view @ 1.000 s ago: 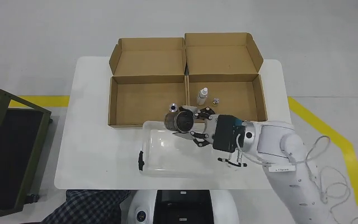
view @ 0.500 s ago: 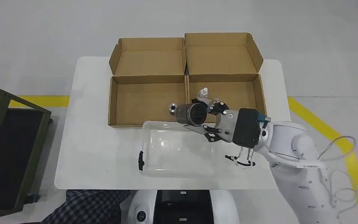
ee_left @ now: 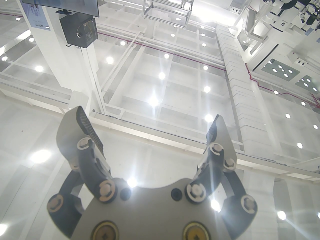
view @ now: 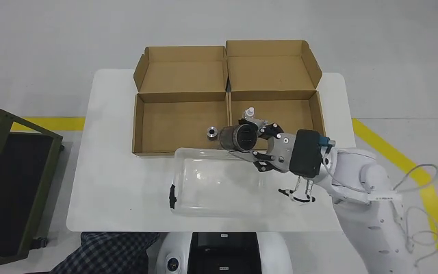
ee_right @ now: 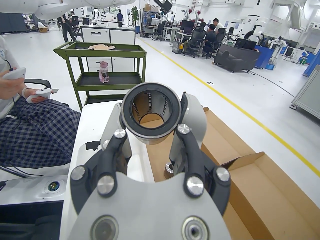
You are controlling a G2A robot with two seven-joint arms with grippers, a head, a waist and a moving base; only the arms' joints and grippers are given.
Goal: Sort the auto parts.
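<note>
Right gripper (ee_right: 153, 112) clamps the bearing sleeve (ee_right: 152, 137), its fingers (ee_right: 193, 114) covering both sleeve sides.

Bright, even overhead light, with ceiling lamps (ee_left: 153, 102) flaring into starbursts in the left wrist view and soft shadows on the table (view: 109, 171).

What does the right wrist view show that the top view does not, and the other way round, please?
Right wrist view: the hollow bore of the metal sleeve, seen end-on, with ball rows inside. Top view: a small white bottle-shaped part in the right box, just beyond the gripper. Both: the right gripper shut on the metal sleeve, and a small metal cylinder in the left box.
</note>
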